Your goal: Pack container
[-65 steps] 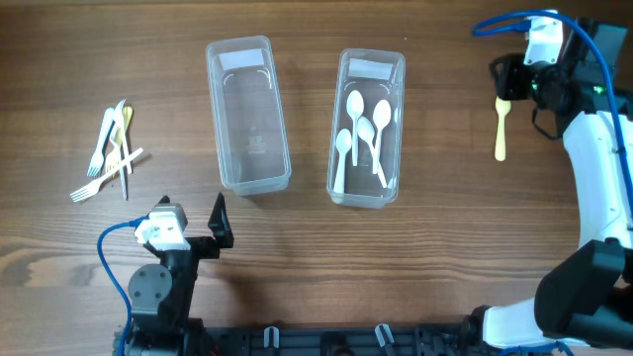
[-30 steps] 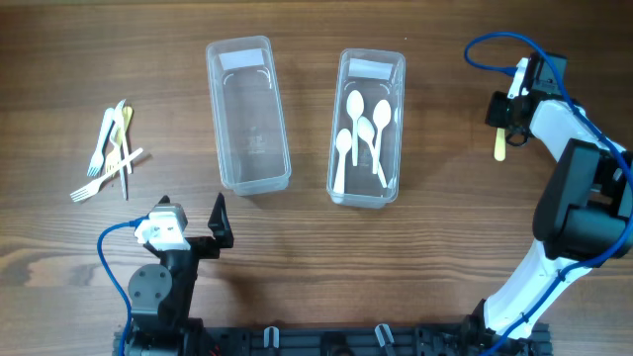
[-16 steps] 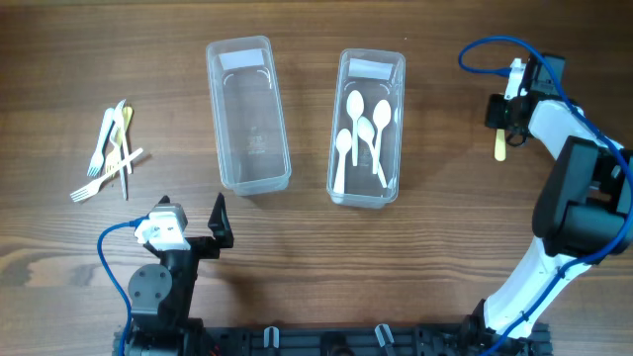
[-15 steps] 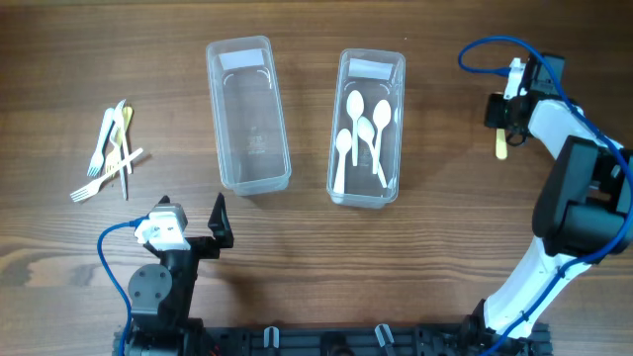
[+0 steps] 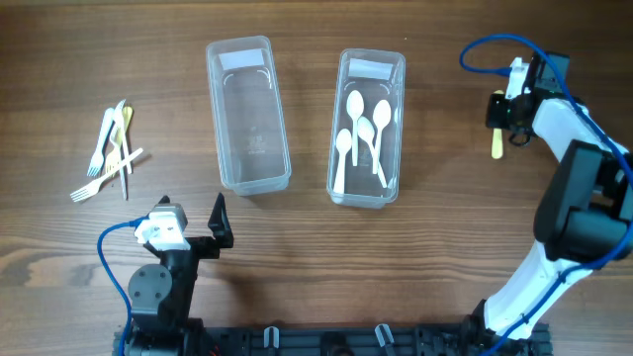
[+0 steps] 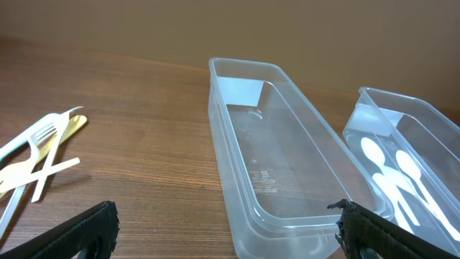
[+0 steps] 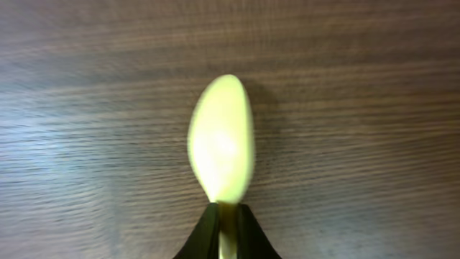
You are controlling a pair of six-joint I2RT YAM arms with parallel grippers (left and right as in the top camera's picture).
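Grip is set: the right gripper (image 7: 228, 219) clamps the yellow spoon (image 7: 221, 140) at its neck, at the table's far right. The spoon container (image 5: 333, 148) lies well apart to its left, lengthwise parallel to the spoon. The left gripper (image 6: 224, 212) hangs spread, farther off.

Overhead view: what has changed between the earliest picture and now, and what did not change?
The right hand moved onto the yellow spoon and closed on its handle; the spoon has shifted slightly to the left. The left hand, the forks, the empty container and the white spoons in the other container stayed as they were.
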